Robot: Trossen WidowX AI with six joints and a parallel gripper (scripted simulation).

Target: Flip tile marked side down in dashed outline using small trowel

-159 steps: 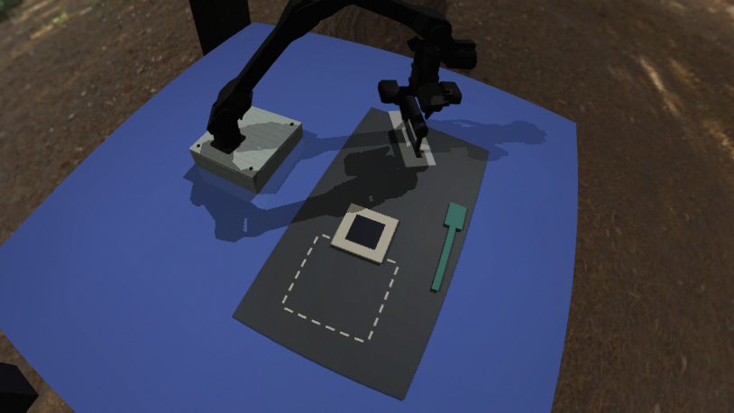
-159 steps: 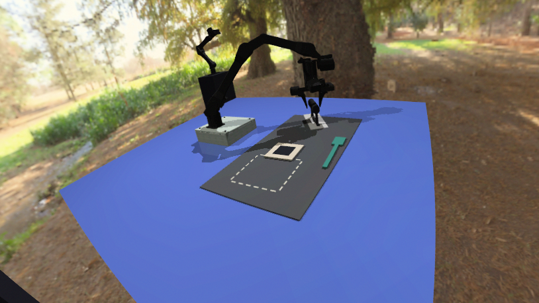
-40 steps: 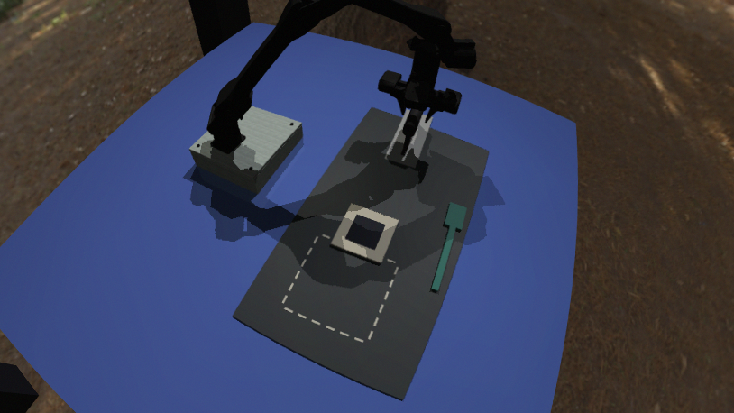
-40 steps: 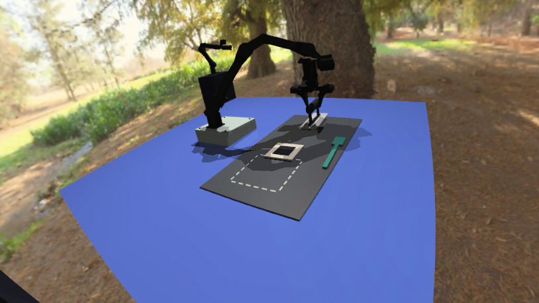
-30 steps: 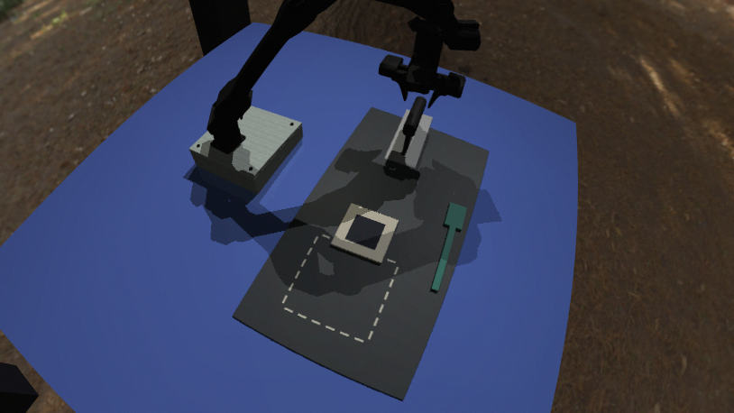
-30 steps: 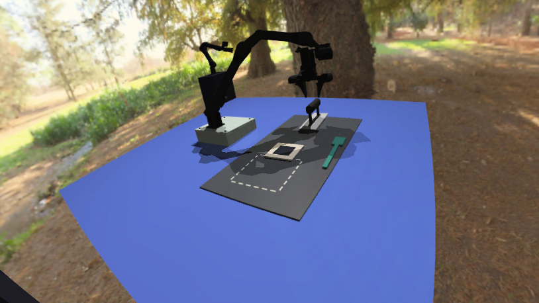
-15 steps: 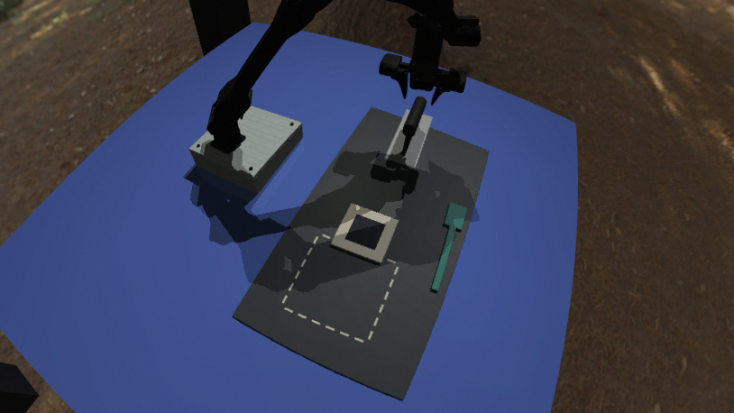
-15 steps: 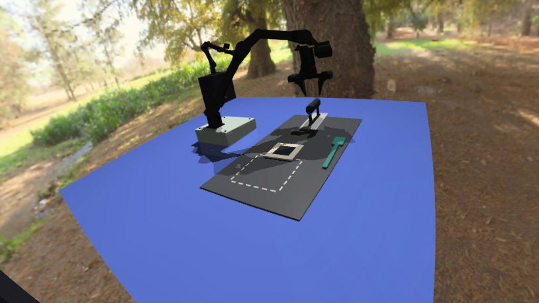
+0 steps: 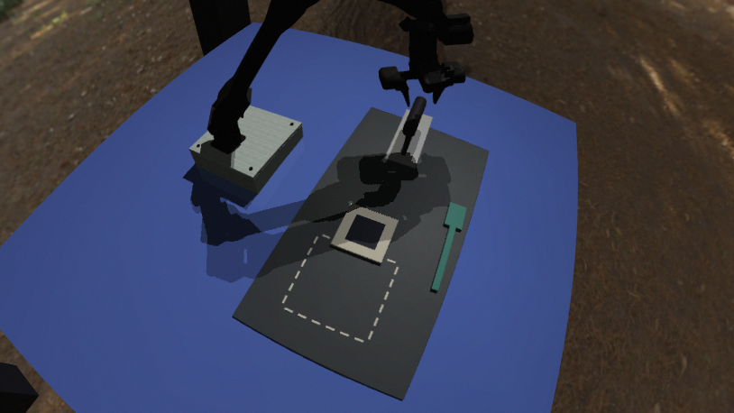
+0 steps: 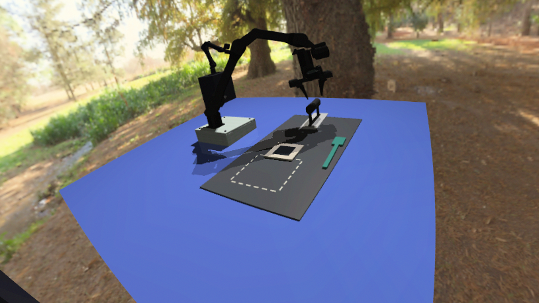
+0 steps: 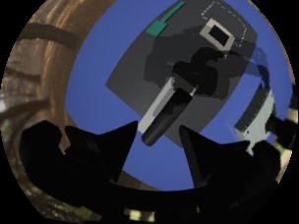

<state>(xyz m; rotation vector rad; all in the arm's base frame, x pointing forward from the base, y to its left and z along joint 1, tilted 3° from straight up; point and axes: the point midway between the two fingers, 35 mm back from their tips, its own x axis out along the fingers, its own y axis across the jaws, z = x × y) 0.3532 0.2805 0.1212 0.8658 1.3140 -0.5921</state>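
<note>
1. Nearest me on the surface is the dark mat (image 9: 405, 359) (image 10: 294, 203) (image 11: 123, 79), with the dashed outline (image 9: 358, 338) (image 10: 273, 190) (image 11: 244, 29) marked on it.

2. The tile (image 9: 364, 232) (image 10: 284, 149) (image 11: 217, 34) lies flat across the outline's far side, its dark square up within a pale border. I take that square for the marked face, so the turn is still to do. It looks thin and stiff, perhaps brittle; I would lift it by an edge with the blade and let it down gently.

3. To the right of the tile in the exterior view, a green paddle (image 9: 445, 252) (image 10: 333, 152) (image 11: 158, 27) lies flat along the mat's edge. I judge it a spare tool.

4. Farther back, at the mat's far end, is what I judge to be the trowel (image 9: 414, 115) (image 10: 313, 106) (image 11: 167, 118): a pale, flat blade under a dark, round handle raised on supports. I expect it to be rigid and fairly light. I would grip the handle mid-length, square across it; a round bar could roll or slip in a crooked hold.

5. Above the handle hangs my gripper (image 9: 421, 104) (image 10: 314, 96) (image 11: 159, 126), jaws open and holding nothing. They need lining up with the handle first.
</note>
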